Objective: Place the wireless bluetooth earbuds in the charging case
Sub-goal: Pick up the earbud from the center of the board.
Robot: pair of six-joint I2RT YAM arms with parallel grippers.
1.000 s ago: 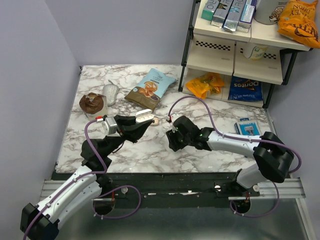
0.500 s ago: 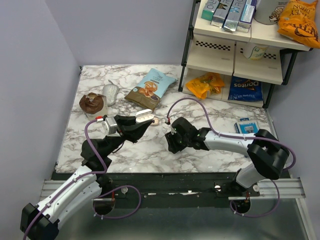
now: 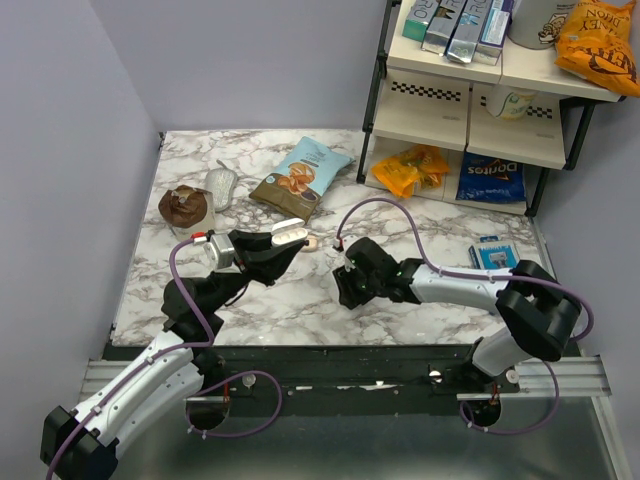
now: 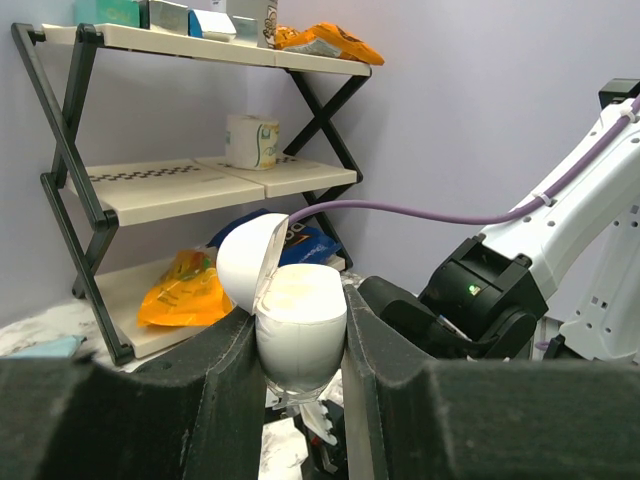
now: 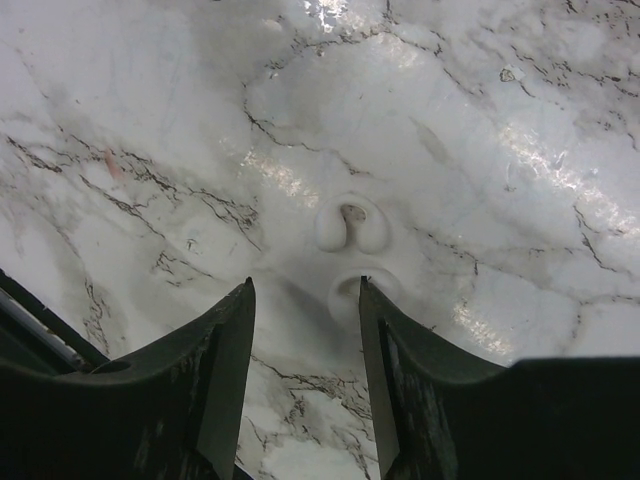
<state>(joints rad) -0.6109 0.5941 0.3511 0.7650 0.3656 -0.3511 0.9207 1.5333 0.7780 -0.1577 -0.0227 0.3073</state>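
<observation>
Your right pincer (image 5: 305, 292) has crept in over the earbuds (image 5: 352, 222), which lie on the worktop (image 5: 150, 120) at its 1 o'clock; it's half open and empty. Left pincer (image 4: 298, 352) stays clamped on the open charging case (image 4: 300, 322). A pickup looks imminent.

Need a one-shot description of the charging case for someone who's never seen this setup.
On the marble table, look just in front of the blue snack bag to the left gripper. The charging case is the small white clamshell pinched there, lid open, held off the surface, unlike the items lying around it.
</observation>
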